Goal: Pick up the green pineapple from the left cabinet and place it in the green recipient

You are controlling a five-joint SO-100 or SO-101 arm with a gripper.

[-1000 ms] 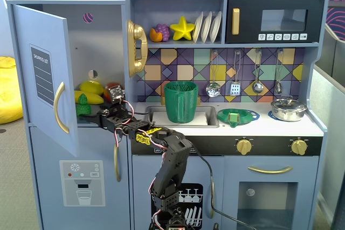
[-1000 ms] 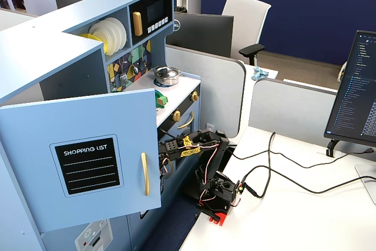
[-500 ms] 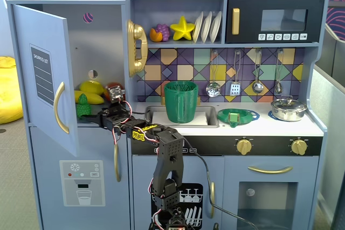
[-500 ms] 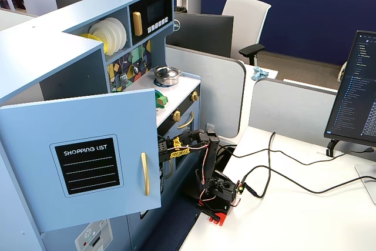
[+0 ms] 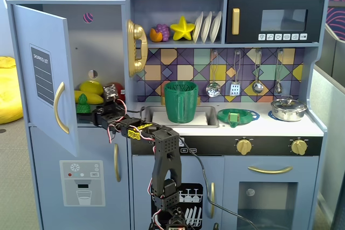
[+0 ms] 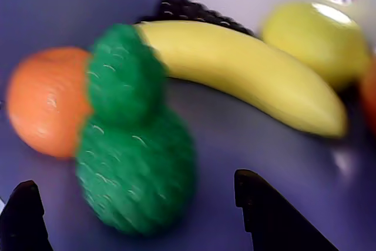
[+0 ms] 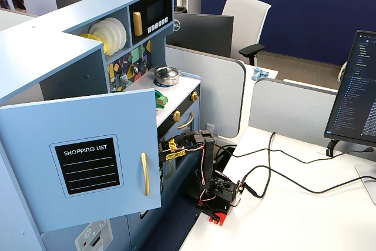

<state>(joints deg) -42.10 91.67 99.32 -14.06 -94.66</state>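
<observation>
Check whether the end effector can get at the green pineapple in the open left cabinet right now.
Probably yes: the end effector is open, and the green pineapple sits upright between its fingertips, with the banana lying behind it.

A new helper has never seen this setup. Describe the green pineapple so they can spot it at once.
Find the tall light-blue left cabinet with its door swung open. On its shelf, the green pineapple stands at the front, just before the gripper. It is bumpy and all green, unlike the smooth yellow banana and the orange fruit beside it.
</observation>
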